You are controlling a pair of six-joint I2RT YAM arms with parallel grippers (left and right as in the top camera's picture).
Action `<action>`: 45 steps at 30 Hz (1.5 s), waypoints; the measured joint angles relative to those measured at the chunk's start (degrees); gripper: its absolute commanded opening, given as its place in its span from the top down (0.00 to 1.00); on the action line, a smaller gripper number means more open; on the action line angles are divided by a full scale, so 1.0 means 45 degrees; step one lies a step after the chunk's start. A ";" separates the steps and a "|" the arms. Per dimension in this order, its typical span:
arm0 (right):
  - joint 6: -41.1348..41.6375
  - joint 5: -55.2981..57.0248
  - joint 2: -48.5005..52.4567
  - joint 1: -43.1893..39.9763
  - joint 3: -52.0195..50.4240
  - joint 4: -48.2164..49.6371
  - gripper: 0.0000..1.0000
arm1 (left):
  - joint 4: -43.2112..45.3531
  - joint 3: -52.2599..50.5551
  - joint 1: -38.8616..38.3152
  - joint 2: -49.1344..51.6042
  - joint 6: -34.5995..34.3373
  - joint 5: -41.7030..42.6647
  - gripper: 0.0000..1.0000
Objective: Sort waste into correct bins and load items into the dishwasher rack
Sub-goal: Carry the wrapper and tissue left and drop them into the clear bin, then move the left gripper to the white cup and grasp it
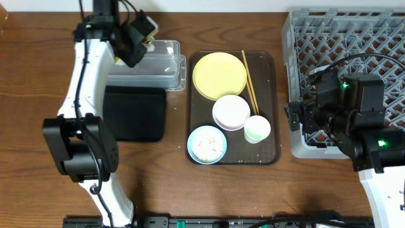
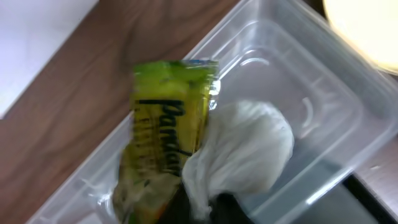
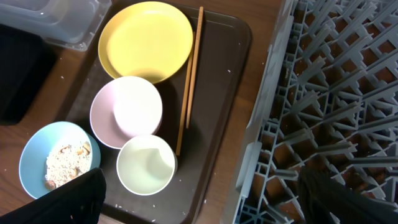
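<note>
Beside the grey rack (image 1: 345, 38), the right tool (image 3: 202, 186) is held wide open and empty. Over the clear tub (image 2: 323, 106), a crumpled yellow-green wrapper (image 2: 168, 124) with dark lettering and a bunched white scrap (image 2: 249, 146) are gripped at the tips of the closed left tool (image 1: 144, 37).

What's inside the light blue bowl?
The light blue round bowl holds a pile of white rice-like food leftovers. The pile hides the bowl's floor beneath it.
</note>
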 measured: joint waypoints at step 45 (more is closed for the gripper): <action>0.1491 0.0049 -0.0063 -0.0301 0.0005 0.0345 0.04 | -0.3026 -0.2424 -0.4707 -0.3701 -1.2565 0.2380 0.20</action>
